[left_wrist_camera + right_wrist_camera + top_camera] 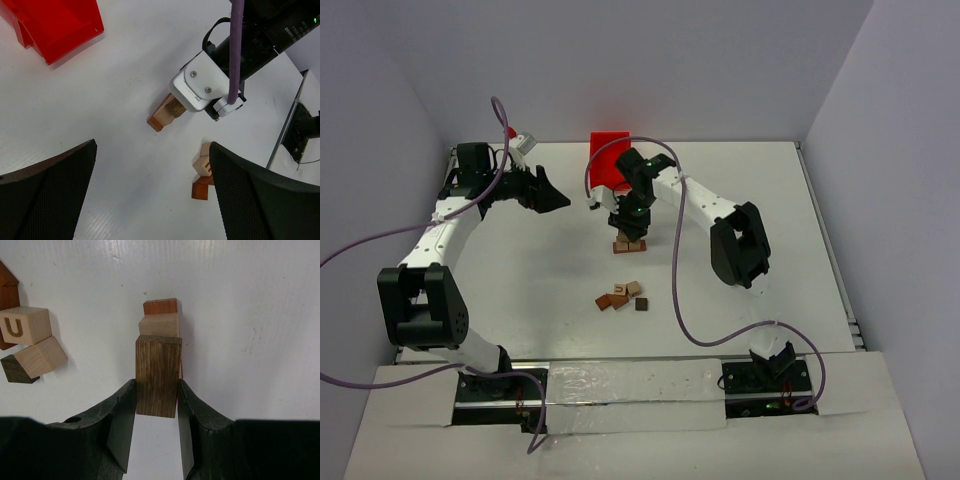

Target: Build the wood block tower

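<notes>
The wood block tower [631, 245] is a short stack in mid-table, with a reddish-brown block [160, 306] lowest and a light tan block [159, 324] on it. My right gripper [157, 390] is shut on a dark brown flat block [158, 375] and holds it directly over the stack. I cannot tell whether the block touches the stack. The right gripper also shows in the top view [630, 222]. The stack also shows in the left wrist view [162, 116]. My left gripper [555, 197] is open and empty at the back left, well clear of the stack.
Several loose blocks [622, 297] lie in a cluster in front of the tower, among them a tan cube marked U [25, 325]. A red plastic bin [608, 160] stands just behind the tower. The right arm's purple cable loops over the table's right half.
</notes>
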Robot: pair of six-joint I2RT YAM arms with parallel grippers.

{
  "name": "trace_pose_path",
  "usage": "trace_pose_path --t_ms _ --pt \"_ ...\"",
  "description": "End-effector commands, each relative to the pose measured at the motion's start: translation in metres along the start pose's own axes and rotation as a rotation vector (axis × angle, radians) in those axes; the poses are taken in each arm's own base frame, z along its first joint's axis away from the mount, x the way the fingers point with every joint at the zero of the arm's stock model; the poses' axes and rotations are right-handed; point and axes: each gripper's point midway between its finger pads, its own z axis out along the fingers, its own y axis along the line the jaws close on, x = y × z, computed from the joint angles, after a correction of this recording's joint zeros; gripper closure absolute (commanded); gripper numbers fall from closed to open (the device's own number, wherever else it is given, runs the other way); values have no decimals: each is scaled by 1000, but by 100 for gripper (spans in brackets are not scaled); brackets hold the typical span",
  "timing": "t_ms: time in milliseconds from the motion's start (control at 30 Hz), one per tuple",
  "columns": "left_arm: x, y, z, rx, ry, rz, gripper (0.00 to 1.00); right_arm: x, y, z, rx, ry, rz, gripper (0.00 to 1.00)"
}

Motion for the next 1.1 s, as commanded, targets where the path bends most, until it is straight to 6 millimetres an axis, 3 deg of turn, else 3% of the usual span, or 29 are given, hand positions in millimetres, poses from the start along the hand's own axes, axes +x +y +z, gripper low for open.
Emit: trace_pose_path --t_ms 0,1067 --pt "-25 -6 -4 35 -53 61 1 -9 -2 8 13 -17 -31 84" --pt "-24 -3 -1 41 -45 49 1 -2 -6 19 16 42 -86 79"
